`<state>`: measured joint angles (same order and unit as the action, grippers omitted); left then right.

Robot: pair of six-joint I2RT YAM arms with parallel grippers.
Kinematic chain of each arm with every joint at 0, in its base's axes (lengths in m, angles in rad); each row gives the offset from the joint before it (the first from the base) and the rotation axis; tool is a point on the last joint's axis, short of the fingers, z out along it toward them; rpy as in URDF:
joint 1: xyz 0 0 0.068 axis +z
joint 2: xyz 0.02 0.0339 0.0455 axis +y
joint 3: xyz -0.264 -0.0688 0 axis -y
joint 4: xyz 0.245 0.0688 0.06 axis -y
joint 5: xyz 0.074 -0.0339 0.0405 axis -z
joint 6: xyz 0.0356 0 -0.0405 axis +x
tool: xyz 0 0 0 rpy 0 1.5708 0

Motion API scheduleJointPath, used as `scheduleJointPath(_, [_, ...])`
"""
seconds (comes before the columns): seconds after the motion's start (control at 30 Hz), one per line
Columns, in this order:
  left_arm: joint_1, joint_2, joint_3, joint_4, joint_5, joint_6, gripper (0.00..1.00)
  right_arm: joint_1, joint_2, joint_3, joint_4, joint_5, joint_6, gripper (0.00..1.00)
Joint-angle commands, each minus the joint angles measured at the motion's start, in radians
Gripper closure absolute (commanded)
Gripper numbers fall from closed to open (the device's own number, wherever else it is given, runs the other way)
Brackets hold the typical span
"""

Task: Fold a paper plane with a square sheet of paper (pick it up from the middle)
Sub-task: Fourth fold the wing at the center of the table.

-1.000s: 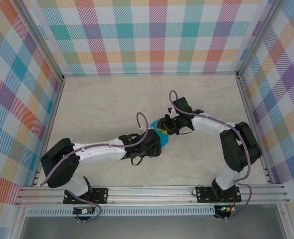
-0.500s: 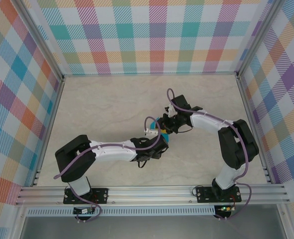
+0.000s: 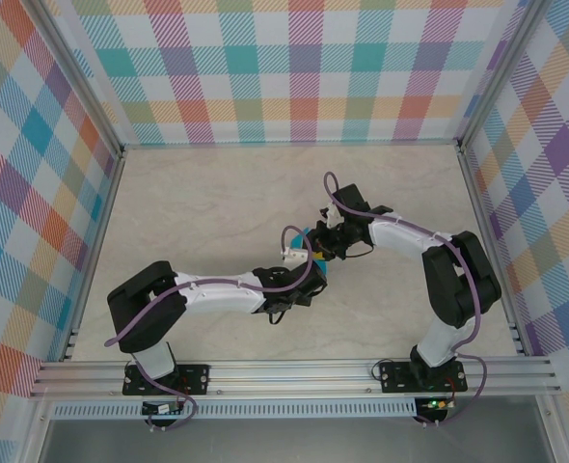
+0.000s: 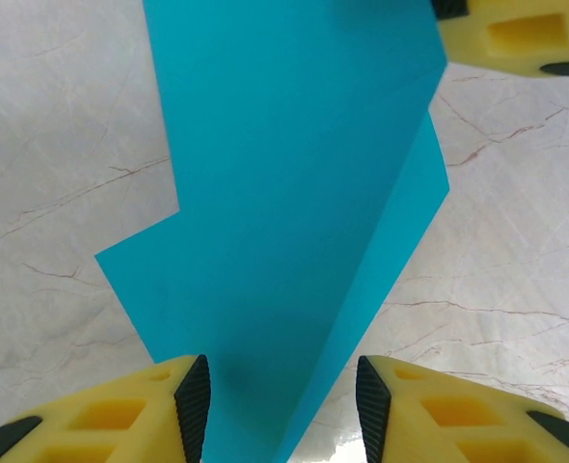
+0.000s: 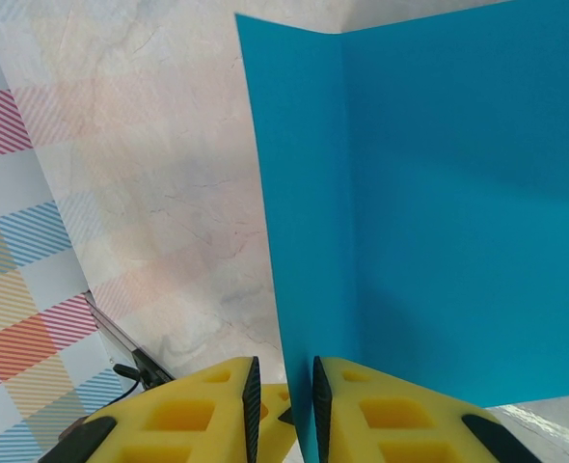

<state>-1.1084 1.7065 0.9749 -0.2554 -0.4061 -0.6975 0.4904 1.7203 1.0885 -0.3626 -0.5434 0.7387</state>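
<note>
The square sheet of paper [image 4: 294,174] is teal-blue and partly folded, with a raised crease running along it. In the top view the paper [image 3: 319,269] is a small patch mid-table between the two wrists. My left gripper [image 4: 283,386] straddles its near end: jaws open, the left pad [image 4: 194,405] at the paper's edge and the right pad [image 4: 371,405] clear of it. My right gripper [image 5: 283,371] has an upright flap of the paper [image 5: 304,222] between its jaws. These are almost closed; the flap lies against the right pad [image 5: 319,395], with a thin gap to the left pad.
The marble-pattern table [image 3: 207,203] is walled on three sides by checked panels [image 3: 294,68]. An aluminium rail [image 3: 294,371] with the arm bases runs along the near edge. The other gripper's yellow finger [image 4: 516,39] sits at the paper's far corner.
The left arm has stretched further right over the paper and its jaws have narrowed around it. The right gripper has shifted slightly left and closed a little.
</note>
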Motion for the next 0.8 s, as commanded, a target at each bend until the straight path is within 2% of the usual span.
scheduleJointPath(0.0, [-0.014,0.001,-0.029,0.012,-0.034,0.003,0.54,-0.006,0.006,0.019,-0.021,-0.01,-0.026,0.77])
scheduleJointPath(0.2, [-0.015,0.019,-0.035,0.018,-0.034,0.003,0.54,-0.005,0.008,0.018,-0.022,-0.009,-0.024,0.78])
scheduleJointPath(0.47, [-0.014,0.03,-0.051,0.051,-0.028,0.01,0.64,-0.006,0.001,0.013,-0.026,-0.005,-0.024,0.78])
scheduleJointPath(0.67, [-0.014,0.029,-0.057,0.047,-0.034,0.011,0.62,-0.006,0.001,0.013,-0.027,-0.002,-0.024,0.79])
scheduleJointPath(0.77, [-0.015,0.022,-0.062,0.053,-0.038,0.015,0.66,-0.006,0.0,0.011,-0.028,0.0,-0.023,0.8])
